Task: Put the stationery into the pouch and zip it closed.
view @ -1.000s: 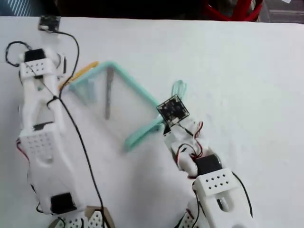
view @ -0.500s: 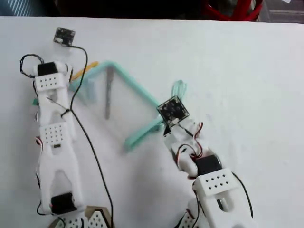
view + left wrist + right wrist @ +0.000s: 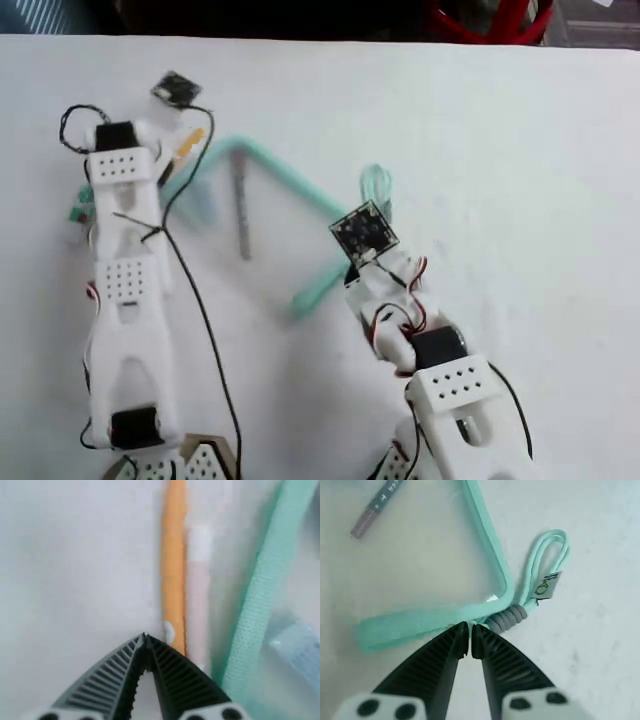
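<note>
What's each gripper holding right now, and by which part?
Right gripper: jaws closed on the pouch, at its teal edge beside the grey zipper pull. Left gripper: jaws shut on nothing, tips by the orange pencil.

The black ribbed claw [image 3: 146,639], tips together, hangs over the white table [image 3: 75,555] just beside a slim orange pencil [image 3: 173,565] and a mint-green fabric pouch [image 3: 265,595].

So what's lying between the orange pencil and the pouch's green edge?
A pale pink-and-white stick, close beside the orange pencil and short of the pouch; left wrist view.
</note>
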Motion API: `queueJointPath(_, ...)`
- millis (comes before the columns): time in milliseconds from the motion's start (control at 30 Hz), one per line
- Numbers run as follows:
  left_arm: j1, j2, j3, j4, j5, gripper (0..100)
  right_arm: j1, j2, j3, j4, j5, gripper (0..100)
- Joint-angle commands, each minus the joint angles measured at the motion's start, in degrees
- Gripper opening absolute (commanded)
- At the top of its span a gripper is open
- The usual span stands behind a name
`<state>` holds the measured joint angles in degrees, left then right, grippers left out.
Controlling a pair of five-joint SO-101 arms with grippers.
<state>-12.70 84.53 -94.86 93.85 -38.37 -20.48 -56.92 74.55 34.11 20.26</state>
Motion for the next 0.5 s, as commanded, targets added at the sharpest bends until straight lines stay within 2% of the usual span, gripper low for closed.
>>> queueJointPath(0, 7.1, -0.8, 1.2, 3.8, -3.8, 2, 0.7, -0.3, -0.5, -0.4, -0.4, 2.3)
queueJointPath(233, 14.5, -1.5, 0.8, 8.1, -6.2, 2, 0.7, -0.3, -0.5, -0.3, -0.4, 2.3)
queueJointPath(467, 15.3, -5.1, 0.7, 8.4, -4.0, 2, 0.8, -0.3, -0.5, -0.3, -0.4, 2.3)
